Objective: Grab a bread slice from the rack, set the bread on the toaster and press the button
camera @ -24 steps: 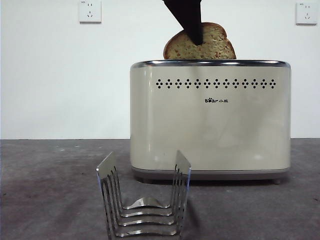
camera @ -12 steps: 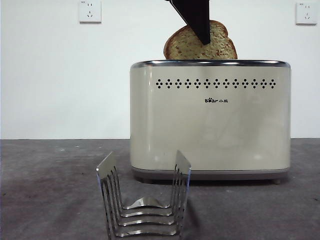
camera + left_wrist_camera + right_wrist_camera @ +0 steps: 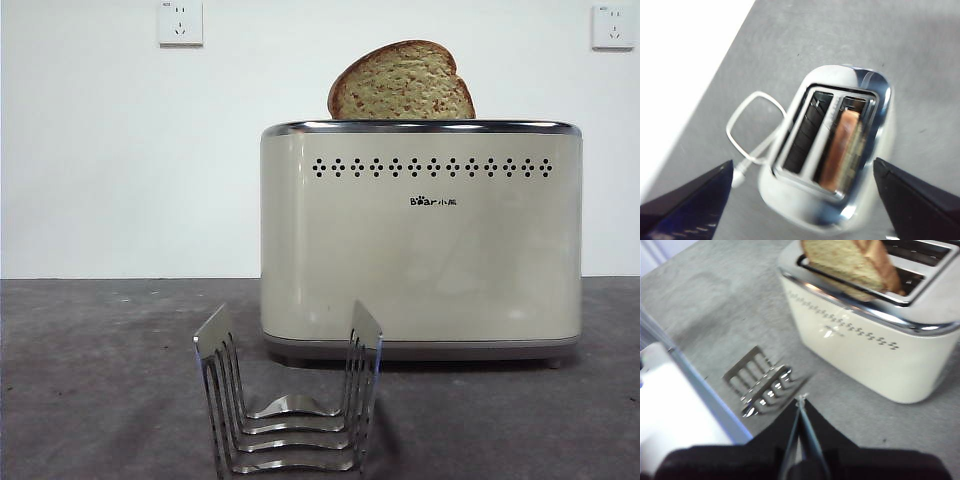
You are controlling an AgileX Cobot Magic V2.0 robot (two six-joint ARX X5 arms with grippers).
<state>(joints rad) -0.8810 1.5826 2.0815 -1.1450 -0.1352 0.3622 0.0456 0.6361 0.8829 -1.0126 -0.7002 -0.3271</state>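
Note:
The slice of bread stands upright in a slot of the cream toaster, its domed top sticking out above the chrome rim. The left wrist view looks down on the bread in one slot; the other slot is empty. My left gripper is open and empty, high above the toaster. My right gripper is shut and empty, above the table near the steel rack. The rack stands empty in front of the toaster. Neither gripper shows in the front view.
The toaster's white cord loops on the grey table behind it. Two wall sockets sit on the white wall. A white table edge with a blue strip lies beside the rack.
The black gripper that held the bread at the toaster's top has let go and risen out of the front view. The bread stays in the slot.

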